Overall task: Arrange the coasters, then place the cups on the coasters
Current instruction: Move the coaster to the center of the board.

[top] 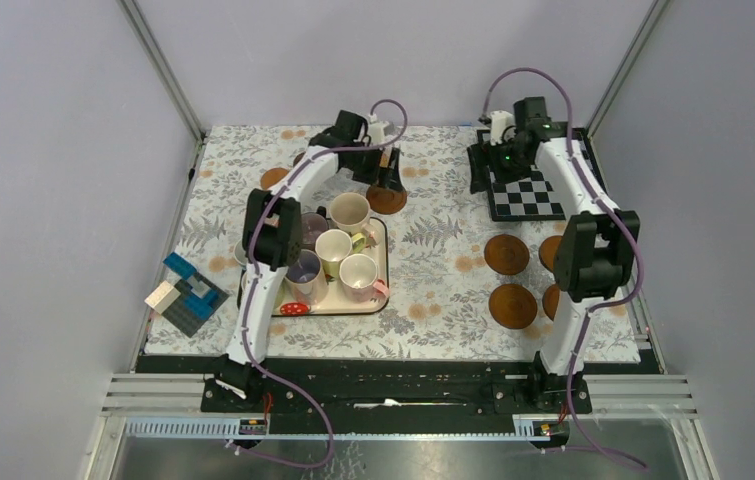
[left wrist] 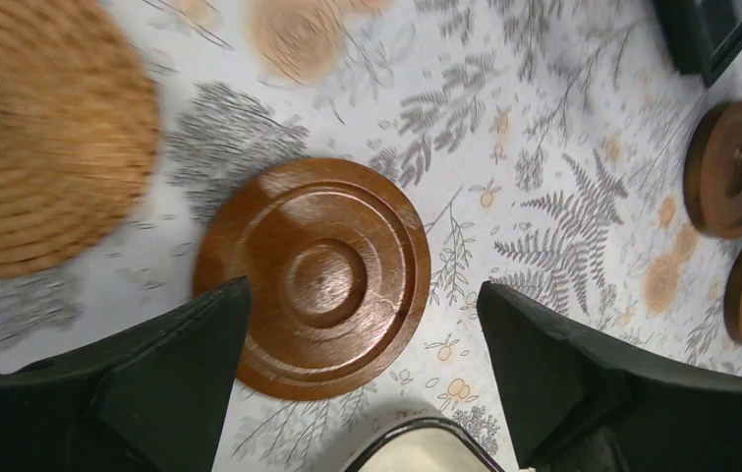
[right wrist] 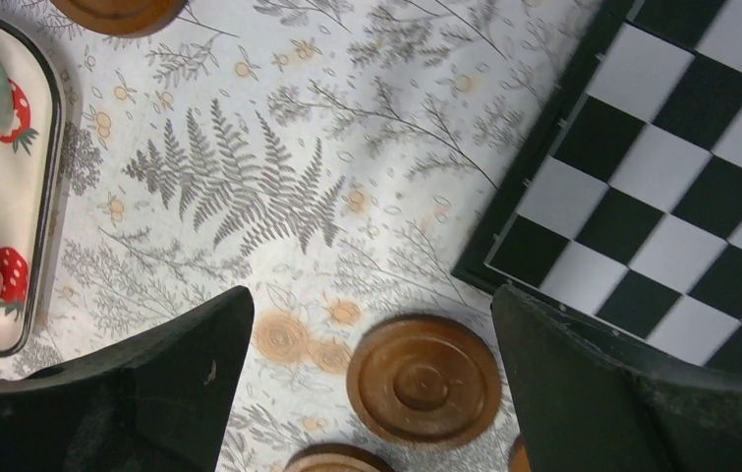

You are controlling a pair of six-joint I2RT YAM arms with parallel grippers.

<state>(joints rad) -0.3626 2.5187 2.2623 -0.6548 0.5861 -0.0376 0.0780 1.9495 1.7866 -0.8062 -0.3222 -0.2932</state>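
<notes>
- Place: robotics lab test cell.
- Enclosure: plain grey wall panels (top: 53, 150) on three sides, joined by metal corner posts (top: 161, 65).
- Mounting: left arm (top: 273, 240) and right arm (top: 585, 255) bolted to a black plate (top: 403, 383) on aluminium rails (top: 153, 393) at the near bench edge.
- Cabling: purple cables (top: 528, 70) run exposed along both arms.
- Props: cups (top: 350, 212) and coasters (top: 506, 254) staged on a bench (top: 433, 250) covered with floral cloth.

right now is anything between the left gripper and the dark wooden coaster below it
Nothing visible. The left gripper hangs open right over the dark wooden coaster, whose top is bare. The woven coaster lies off to one side, apart from it.
</notes>
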